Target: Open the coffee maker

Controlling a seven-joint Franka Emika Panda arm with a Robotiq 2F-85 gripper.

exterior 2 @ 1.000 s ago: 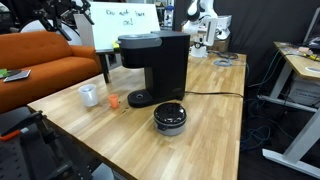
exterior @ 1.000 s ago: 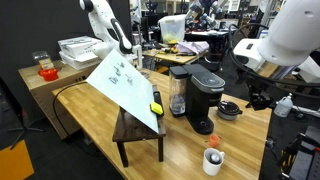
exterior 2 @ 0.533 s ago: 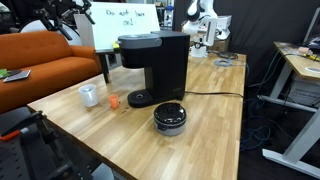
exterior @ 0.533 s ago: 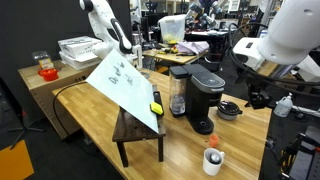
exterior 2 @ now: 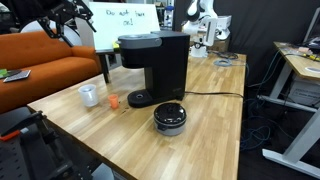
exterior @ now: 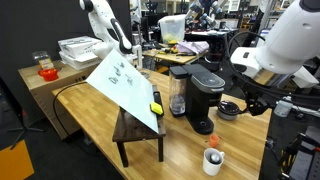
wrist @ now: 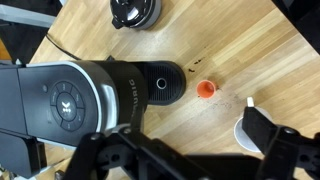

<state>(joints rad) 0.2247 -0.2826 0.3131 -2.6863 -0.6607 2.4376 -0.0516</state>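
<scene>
The black coffee maker (exterior: pixel 200 92) stands on the wooden table with its rounded top lid down; it also shows in the other exterior view (exterior 2: pixel 155 62). In the wrist view I look down on its lid (wrist: pixel 62 105) and its round drip tray (wrist: pixel 160 85). My gripper (wrist: pixel 180 160) is open and empty, hovering above and beside the machine, with one dark finger (wrist: pixel 270 135) over the white cup. In the exterior views the gripper (exterior: pixel 252 100) hangs in the air next to the machine, apart from it, and is partly seen at the frame's top (exterior 2: pixel 62 14).
A small white cup (wrist: pixel 245 128) and an orange cap (wrist: pixel 205 90) sit on the table near the machine's front. A round black dish (exterior 2: pixel 170 117) lies close by. A whiteboard sign (exterior: pixel 125 85) leans on a small bench on the table.
The arm has shifted a little and the gripper has come slightly lower toward the coffee maker. The machine, cup and dish have not moved.
</scene>
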